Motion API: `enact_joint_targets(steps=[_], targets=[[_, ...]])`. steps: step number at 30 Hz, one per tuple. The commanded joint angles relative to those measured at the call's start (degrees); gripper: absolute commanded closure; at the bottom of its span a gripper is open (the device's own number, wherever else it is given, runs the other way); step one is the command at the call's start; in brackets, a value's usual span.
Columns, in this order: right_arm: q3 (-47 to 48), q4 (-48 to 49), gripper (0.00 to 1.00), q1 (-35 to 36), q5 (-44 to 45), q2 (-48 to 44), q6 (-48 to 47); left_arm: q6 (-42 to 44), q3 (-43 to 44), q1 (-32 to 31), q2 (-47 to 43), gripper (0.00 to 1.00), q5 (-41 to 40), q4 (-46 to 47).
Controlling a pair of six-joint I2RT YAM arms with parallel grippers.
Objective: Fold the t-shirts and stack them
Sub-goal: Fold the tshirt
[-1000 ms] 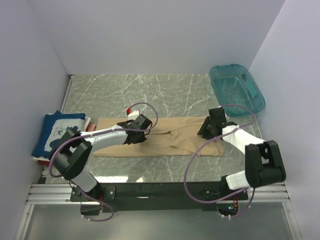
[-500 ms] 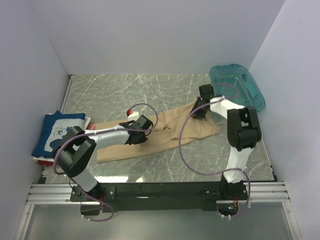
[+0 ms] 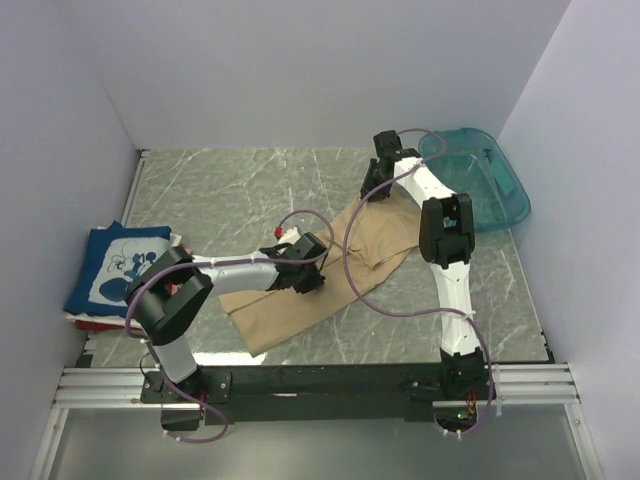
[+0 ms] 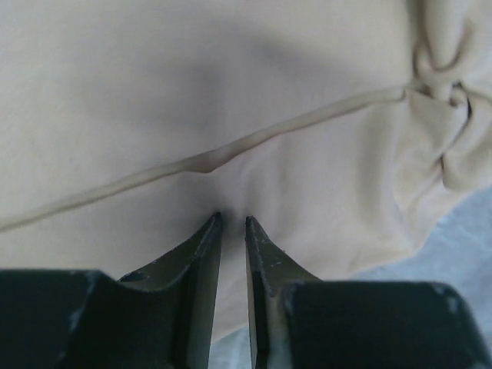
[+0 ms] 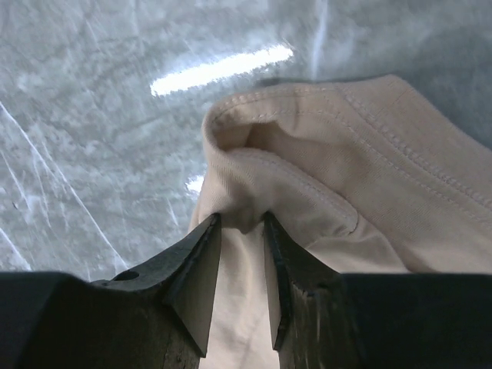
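Note:
A tan t-shirt lies folded long on the marble table, turned diagonal from near left to far right. My left gripper is shut on its middle; in the left wrist view the fingers pinch the tan cloth by a seam. My right gripper is shut on the shirt's far end, a hemmed fold between its fingers. A navy t-shirt with a white mouse print lies folded at the left on a red one that just peeks out.
A teal plastic tub stands at the far right, close behind my right arm. White walls close in the table on three sides. Purple cables loop over both arms.
My right gripper has swung the shirt's right end away towards the back, beside the tub. My left gripper has slid right with the shirt's middle. The shirt has turned from level to diagonal.

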Motion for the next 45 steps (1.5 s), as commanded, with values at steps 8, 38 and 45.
enact_joint_targets(steps=[8,38,45], targets=[[10.6,-5.6,0.62,0.5,-2.4,2.0,-3.8,3.6,6.8,-1.7,-2.3,0.72,-1.4,-6.2],[-44.6,12.9,0.61,1.2,10.5,-32.7,-0.1,-8.2,-15.9,-21.3,-16.3,0.8,-10.7,-20.7],[-37.2,7.4,0.61,3.9,13.3,-24.3,-2.0,-7.6,-12.1,-24.8,-17.0,0.78,-10.9,-22.6]])
